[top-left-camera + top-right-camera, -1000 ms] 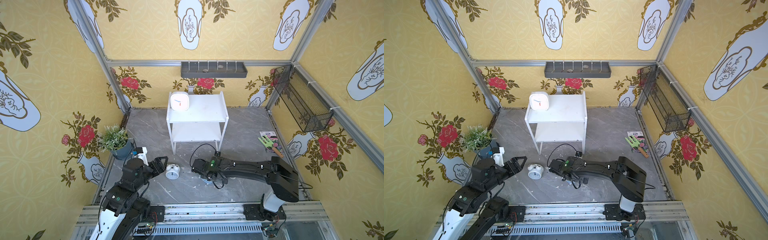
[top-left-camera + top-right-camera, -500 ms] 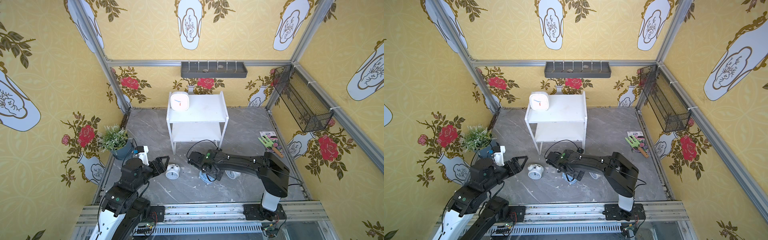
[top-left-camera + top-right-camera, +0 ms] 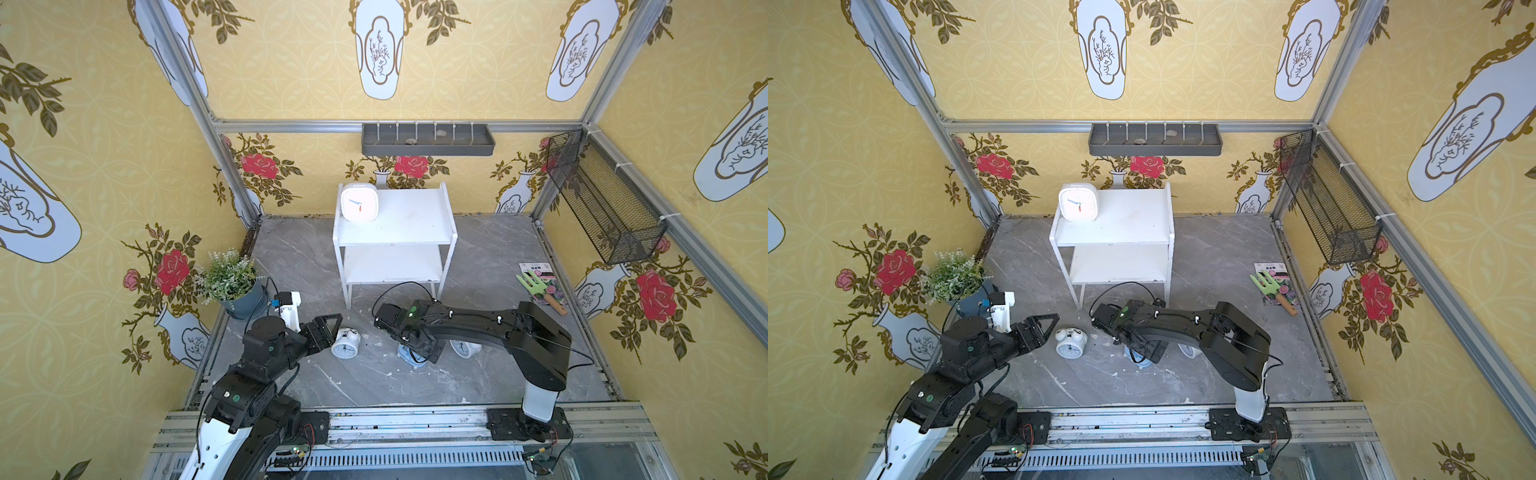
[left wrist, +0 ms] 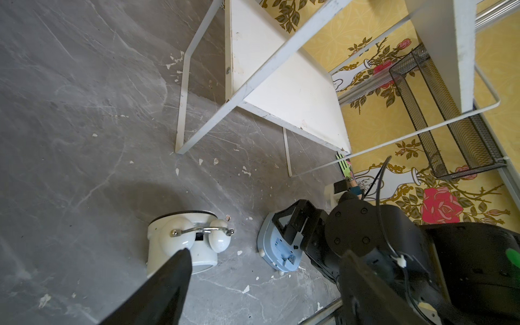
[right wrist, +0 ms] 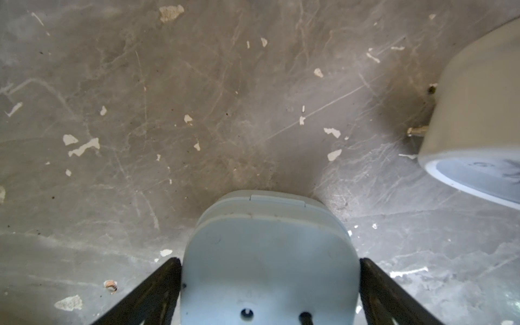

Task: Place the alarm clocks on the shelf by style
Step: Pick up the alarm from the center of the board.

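A white rounded-square clock (image 3: 359, 203) (image 3: 1079, 203) stands on the left end of the shelf's (image 3: 407, 220) (image 3: 1129, 220) top board. A white twin-bell clock (image 3: 345, 343) (image 3: 1071, 343) (image 4: 185, 242) lies on the floor just beyond my left gripper (image 3: 332, 330) (image 3: 1050, 328) (image 4: 266, 251), which is open and empty. My right gripper (image 3: 419, 351) (image 3: 1148, 353) (image 5: 270, 260) is open. Its fingers sit close along both sides of the light blue clock (image 3: 411, 362) (image 4: 277, 247) (image 5: 270, 253), which rests tilted on the floor. Another twin-bell clock (image 3: 463, 348) (image 3: 1187, 350) (image 5: 478, 112) lies partly hidden under the right arm.
A potted plant (image 3: 228, 278) stands at the left wall behind my left arm. A green garden fork on a seed packet (image 3: 540, 286) lies at the right. A grey wall tray (image 3: 428, 139) and a black mesh basket (image 3: 602, 199) hang on the walls.
My right arm's wrist has swung left toward the shelf legs, uncovering the twin-bell clock beneath it, while its gripper stays over the blue clock. My left arm has hardly moved.
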You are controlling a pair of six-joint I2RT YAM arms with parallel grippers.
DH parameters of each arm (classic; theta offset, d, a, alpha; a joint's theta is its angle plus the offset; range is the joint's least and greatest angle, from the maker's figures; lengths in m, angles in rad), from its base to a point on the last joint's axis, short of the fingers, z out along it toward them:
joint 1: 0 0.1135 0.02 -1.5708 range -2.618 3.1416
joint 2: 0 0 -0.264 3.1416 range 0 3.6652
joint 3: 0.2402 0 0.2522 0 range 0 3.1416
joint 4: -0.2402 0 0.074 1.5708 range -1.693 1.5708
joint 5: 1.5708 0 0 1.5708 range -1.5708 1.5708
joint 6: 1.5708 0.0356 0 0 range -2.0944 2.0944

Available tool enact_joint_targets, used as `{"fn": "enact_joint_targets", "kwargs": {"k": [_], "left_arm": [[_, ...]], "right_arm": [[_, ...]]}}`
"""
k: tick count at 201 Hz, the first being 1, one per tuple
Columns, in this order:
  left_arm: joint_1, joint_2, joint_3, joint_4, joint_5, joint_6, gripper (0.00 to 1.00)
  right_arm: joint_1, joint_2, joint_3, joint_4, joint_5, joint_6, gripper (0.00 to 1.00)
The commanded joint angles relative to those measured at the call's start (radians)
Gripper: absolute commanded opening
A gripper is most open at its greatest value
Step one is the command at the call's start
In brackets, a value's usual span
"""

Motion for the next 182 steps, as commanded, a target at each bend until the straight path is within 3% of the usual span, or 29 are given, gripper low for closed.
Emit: {"fn": "enact_joint_targets", "kwargs": {"k": [1,57,92,111,136,157,182], "left_arm": [[0.000,0.000,-0.008,0.044,0.025,0.012,0.86],[0.001,-0.006,-0.009,0.036,0.028,0.011,0.86],[0.001,-0.023,-0.018,0.001,0.029,-0.017,0.86],[0.001,-0.044,-0.025,-0.023,0.027,-0.030,0.86],[0.001,-0.076,-0.041,-0.022,0.056,-0.046,0.86],[0.001,-0.106,-0.061,0.008,0.103,-0.054,0.89],[0.000,-0.136,-0.100,0.109,0.218,-0.103,0.90]], "right_arm": [[-0.011,0.012,-0.013,0.019,-0.020,-0.010,0.97],[-0.015,0.013,-0.043,0.045,-0.024,-0.039,0.99],[0.020,-0.021,-0.035,0.060,0.028,-0.109,0.87],[0.042,-0.061,-0.047,0.062,0.073,-0.132,0.71],[0.060,-0.140,-0.089,0.114,0.125,-0.200,0.63],[0.076,-0.239,-0.143,0.237,0.159,-0.324,0.62],[0.105,-0.437,-0.284,0.601,0.108,-0.584,0.62]]}}
